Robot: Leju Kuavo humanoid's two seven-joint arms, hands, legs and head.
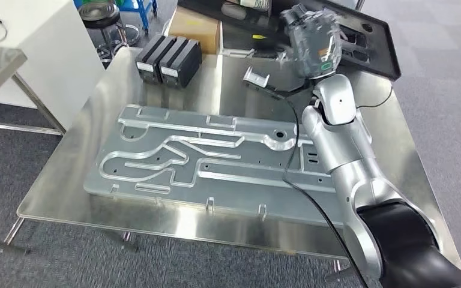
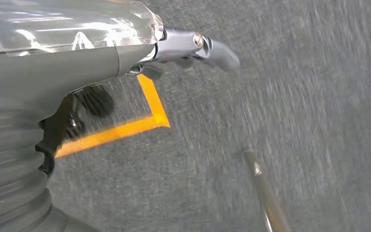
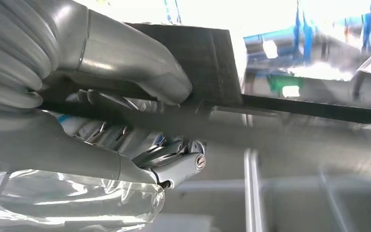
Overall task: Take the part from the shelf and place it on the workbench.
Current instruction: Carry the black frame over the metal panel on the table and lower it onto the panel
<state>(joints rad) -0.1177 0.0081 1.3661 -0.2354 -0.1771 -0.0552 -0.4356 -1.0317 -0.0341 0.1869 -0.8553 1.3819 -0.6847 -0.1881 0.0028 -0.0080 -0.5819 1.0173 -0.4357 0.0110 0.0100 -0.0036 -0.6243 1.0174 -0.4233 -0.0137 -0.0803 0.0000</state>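
With the fingers [image 3: 107, 102] underneath and the thick thumb on top, pinches the edge of the black panel [image 3: 207, 63]: so works the right hand [image 1: 311, 43], seen close in the right wrist view. Reaches out on a stretched silver arm toward 1 o'clock of the table [image 1: 66, 180] in the head view. Finds the black panel [image 1: 375, 51] there, lying across the far edge from 12 to 2 o'clock, tilted, with recesses in its face. Cannot tell whether it rests on the table or on something behind.

Hangs over grey carpet beside an angle of yellow floor tape [image 2: 125, 126]: the left hand [image 2: 77, 63]. Cannot tell whether its dark fingers are curled or spread; holds nothing visible.

Lies flat across the middle of the table: a large machined aluminium plate [image 1: 216, 159] with winding grooves. Juts out just beyond it at 12 o'clock, from the right wrist: the wrist camera on its mount. Stand touching side by side at 11 o'clock: two black boxes [image 1: 168, 60]. Shows past them, off the table: a cardboard box [image 1: 195, 27].
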